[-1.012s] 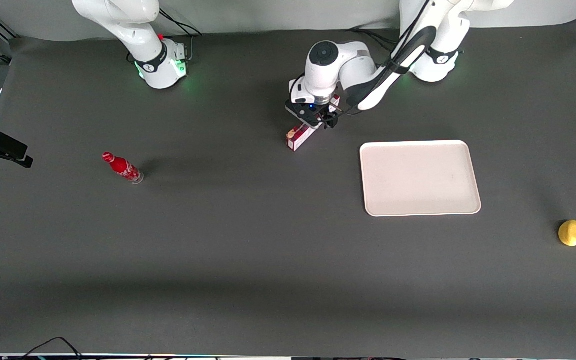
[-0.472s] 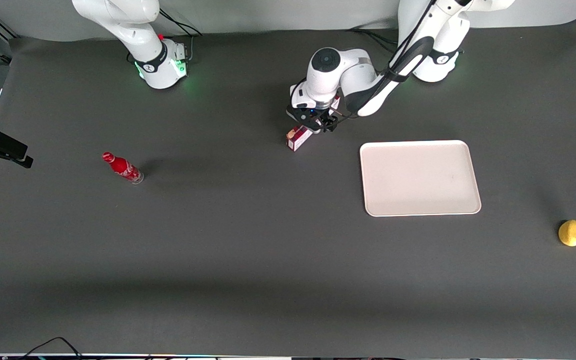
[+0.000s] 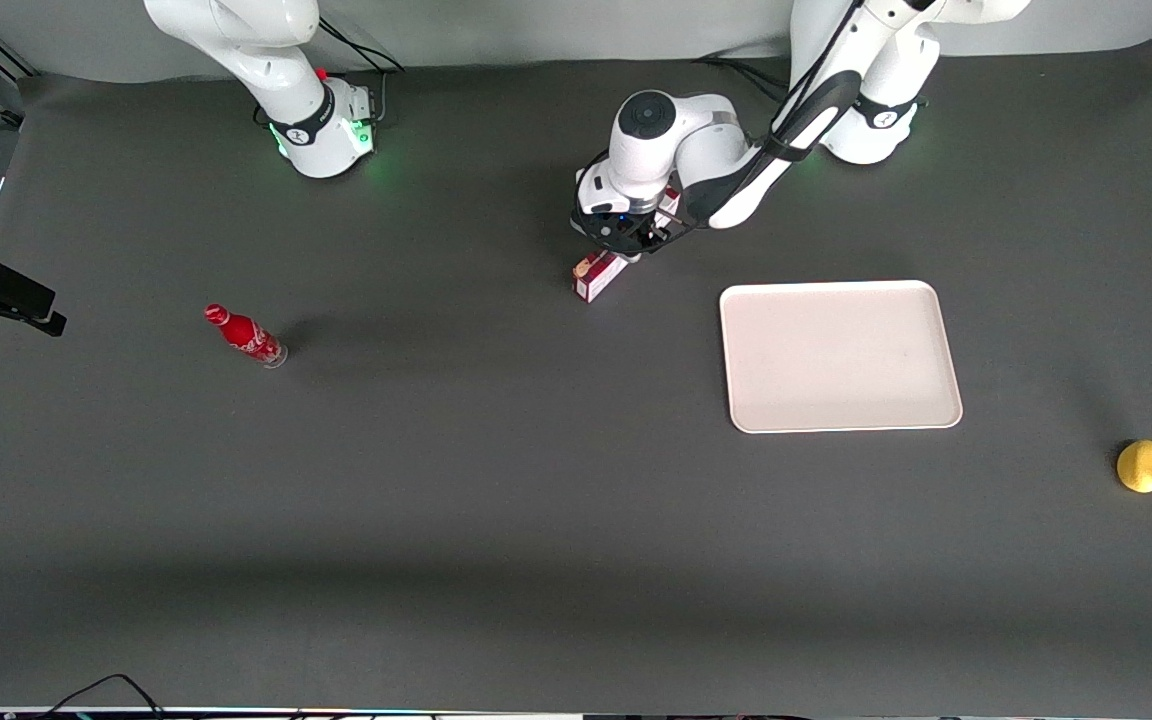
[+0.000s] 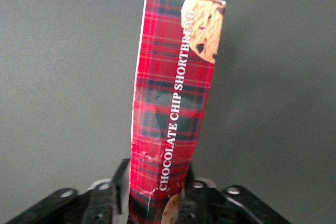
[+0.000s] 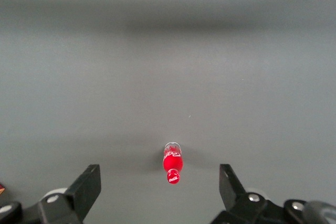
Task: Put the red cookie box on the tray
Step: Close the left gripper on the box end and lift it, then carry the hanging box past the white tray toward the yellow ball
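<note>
The red cookie box is a long, narrow carton of red tartan-printed cardboard, and the white capitals running along its length read "CHOCOLATE CHIP SHORTBREAD"; a picture of a chocolate-chip biscuit fills one end, and part of another shows at the end nearest the gripper. Its card looks slightly creased and scuffed along one long edge. In the front view the box lies on the dark grey, matte desk at an angle, about midway along the desk's length and closer to the edge where the arms are mounted than to the camera's edge. The gripper sits low over the box's middle, and the wrist view shows its black jaws set narrow, one on each long side of the box, seemingly closed against the card. The tray is a flat, smooth, off-white rectangle with rounded corners and a low rim; it lies apart from the box, toward the working arm's end of the desk and a little nearer the camera. A small glossy red bottle with white script too small to read lies toward the parked arm's end, and a round yellow fruit sits near the working arm's end.
</note>
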`<state>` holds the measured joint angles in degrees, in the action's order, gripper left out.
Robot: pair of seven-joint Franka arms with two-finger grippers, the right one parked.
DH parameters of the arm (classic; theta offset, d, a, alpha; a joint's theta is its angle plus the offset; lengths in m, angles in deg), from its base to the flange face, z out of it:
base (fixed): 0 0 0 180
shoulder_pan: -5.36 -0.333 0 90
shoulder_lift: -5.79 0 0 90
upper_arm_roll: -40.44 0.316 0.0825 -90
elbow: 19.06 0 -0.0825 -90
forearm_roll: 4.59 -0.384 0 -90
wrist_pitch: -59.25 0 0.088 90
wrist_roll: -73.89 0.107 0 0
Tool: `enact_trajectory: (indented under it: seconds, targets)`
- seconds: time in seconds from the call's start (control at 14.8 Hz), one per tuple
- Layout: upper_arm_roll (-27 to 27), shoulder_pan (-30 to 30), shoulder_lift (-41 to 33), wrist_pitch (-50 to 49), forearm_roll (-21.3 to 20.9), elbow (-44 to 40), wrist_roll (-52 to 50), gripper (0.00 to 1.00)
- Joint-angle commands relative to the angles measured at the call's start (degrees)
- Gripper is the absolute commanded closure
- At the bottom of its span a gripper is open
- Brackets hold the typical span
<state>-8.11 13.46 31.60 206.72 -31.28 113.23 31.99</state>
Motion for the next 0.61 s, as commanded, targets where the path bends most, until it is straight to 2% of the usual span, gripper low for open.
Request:
enact_trajectory:
  seconds: [0.0, 0.54]
  targets:
    - [0.6, 0.9, 0.2, 0.9, -1.6, 0.1, -2.2, 1.00]
    - [0.6, -0.9, -2.6, -0.5, -0.1, -1.9, -6.0, 1.00]
